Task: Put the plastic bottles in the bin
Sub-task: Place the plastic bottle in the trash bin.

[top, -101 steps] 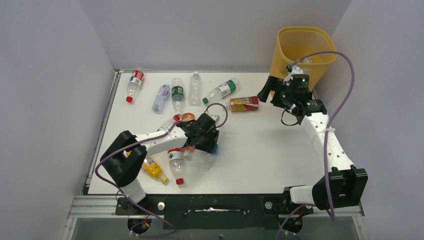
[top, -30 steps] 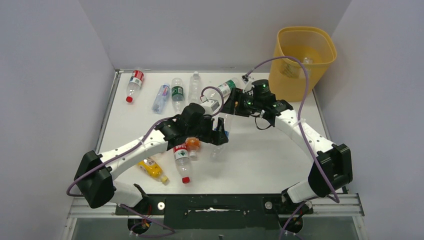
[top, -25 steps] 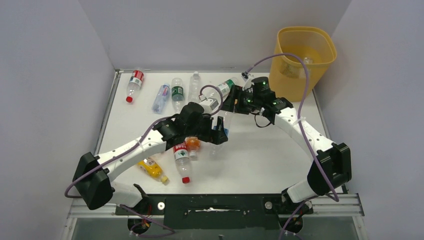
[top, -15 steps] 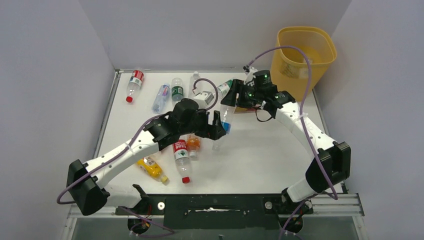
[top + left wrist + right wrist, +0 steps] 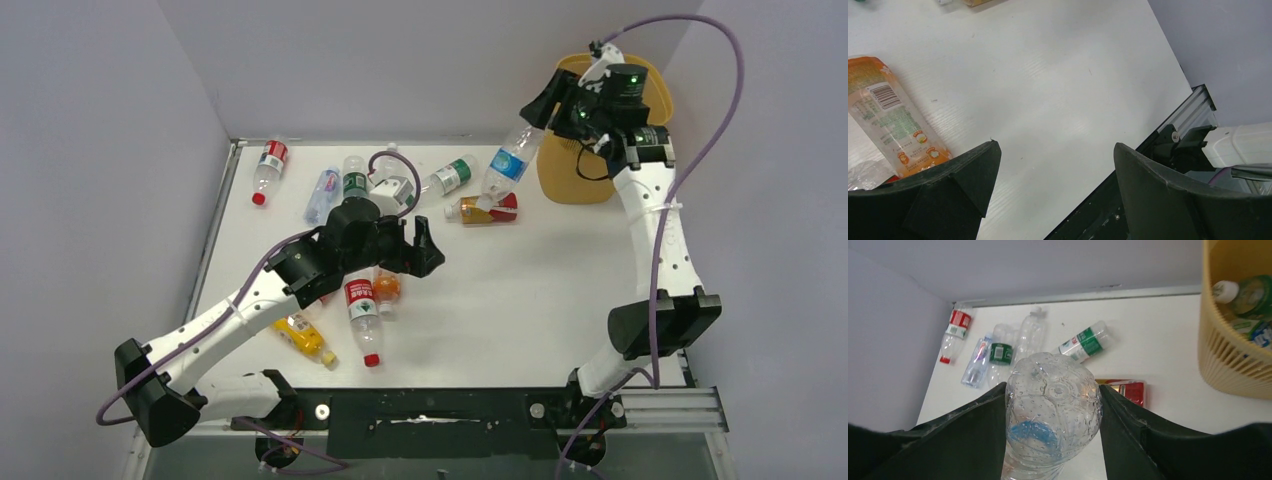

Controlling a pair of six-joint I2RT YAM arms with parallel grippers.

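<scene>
A back bottle with a red label (image 5: 268,163) lies at the far left of the table (image 5: 560,290), near the back edge. To its right, in a row, lie a bluish bottle (image 5: 322,195), a bottle with a dark green label (image 5: 355,182) and a plain clear bottle (image 5: 1030,332).

Nearer the front, a yellow bottle (image 5: 303,338), a front bottle with a red label (image 5: 361,315) and a small orange bottle (image 5: 386,288) lie close together. The left gripper (image 5: 422,247) hovers just to the right of them. Its jaws stand wide apart and only bare table shows between them.

Farther back lie a bottle with a green and white label (image 5: 450,177) and a red and yellow bottle (image 5: 486,209). Above the red and yellow one, the right gripper (image 5: 535,110) clamps the bottom part of a clear bottle with a blue label (image 5: 505,163). This bottle hangs in the air, tilted, neck downward, just left of the bin (image 5: 575,175).

The bin stands at the far right corner, and some bottles inside the bin (image 5: 1243,295) show in the right wrist view.
</scene>
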